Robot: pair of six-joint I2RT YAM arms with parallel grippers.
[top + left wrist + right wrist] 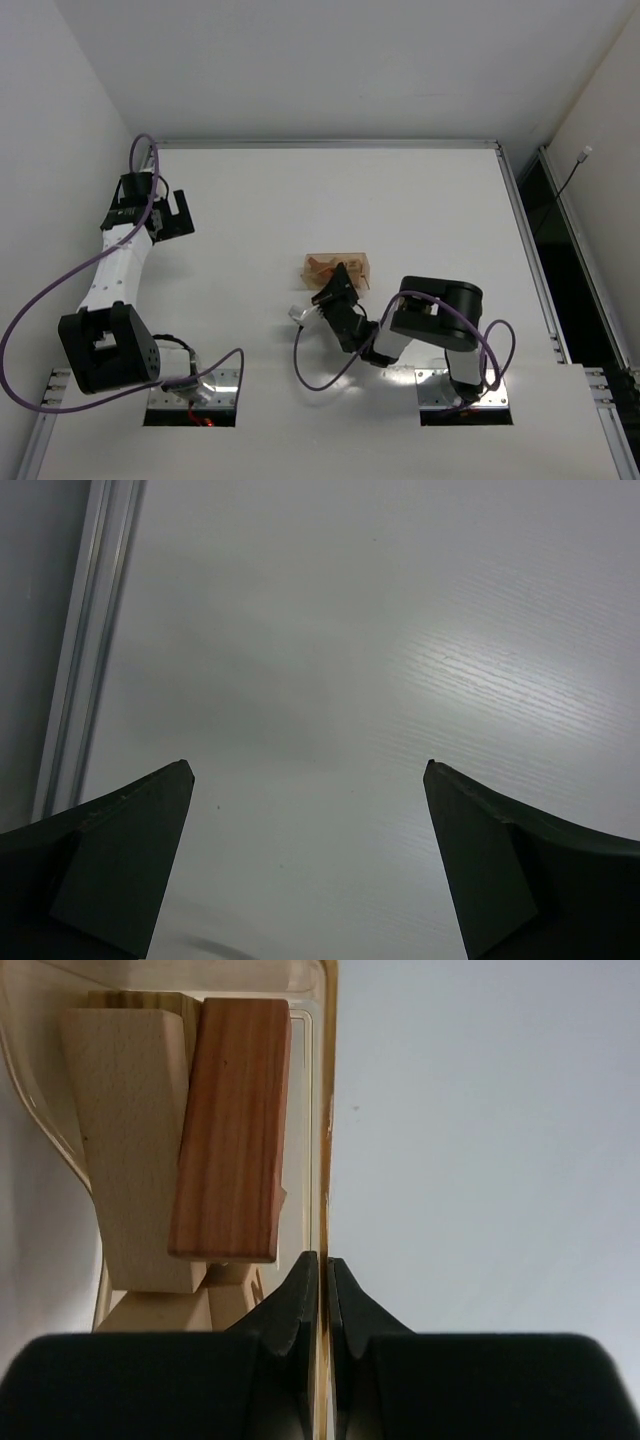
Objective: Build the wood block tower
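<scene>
The wood blocks lie inside a translucent tan tray (355, 265) at mid table. In the right wrist view a reddish-brown bar (232, 1125) leans on a light tan block (125, 1130), with more tan pieces (170, 1310) beneath. My right gripper (322, 1258) is shut on the tray's thin side wall (326, 1110), one finger inside and one outside. From above, that gripper (335, 285) sits at the tray's near edge. My left gripper (170, 215) stands open at the far left over bare table, with nothing between its fingers (150, 820). No tower is in view.
A metal rail (85, 650) runs along the table's left edge, close to the left gripper. A wall stands just beyond it. Purple cables (320, 375) loop near both arm bases. A dark gap (545, 230) borders the right edge.
</scene>
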